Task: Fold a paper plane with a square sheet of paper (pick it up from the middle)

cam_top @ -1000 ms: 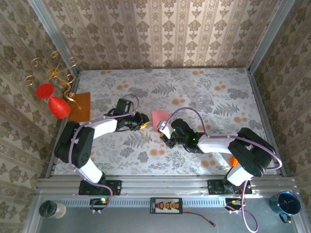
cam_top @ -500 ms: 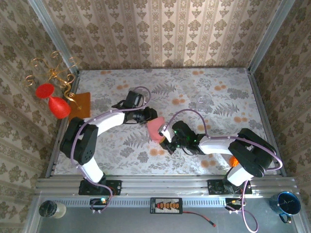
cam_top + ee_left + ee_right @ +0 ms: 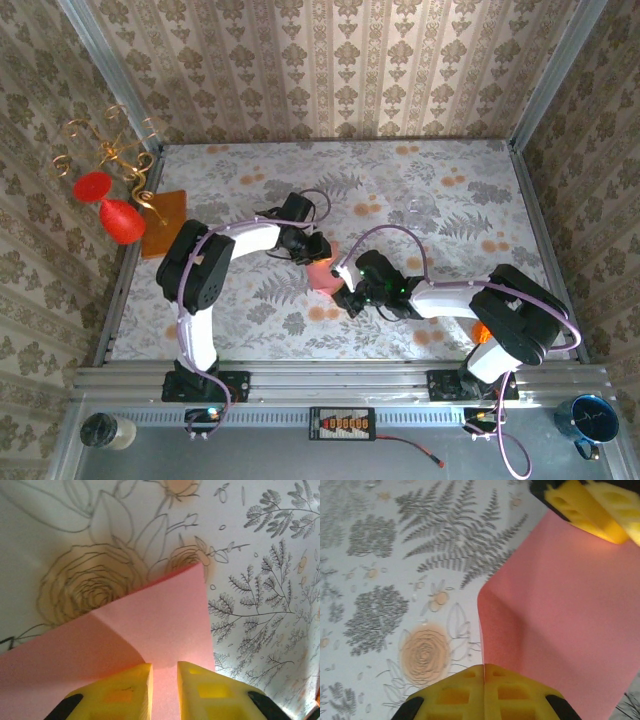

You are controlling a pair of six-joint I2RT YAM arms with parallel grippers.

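Right gripper (image 3: 484, 672) is clenched on the near edge of the square sheet of paper (image 3: 560, 615). The sheet is bowed above the table (image 3: 450, 190), its length running diagonally away leftward to the left gripper (image 3: 165, 668) — fingers narrowly apart over the sheet's face — whether they grip it, I cannot tell.

Matt pink square sheet of paper (image 3: 165, 625), smooth printed table (image 3: 450, 200) cover, matt yellow plastic right gripper (image 3: 484, 669)

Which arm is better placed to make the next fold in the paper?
Left, likely: right tool is clamped on the paper, anchoring it; left tool is over the sheet's face, jaws slightly apart.
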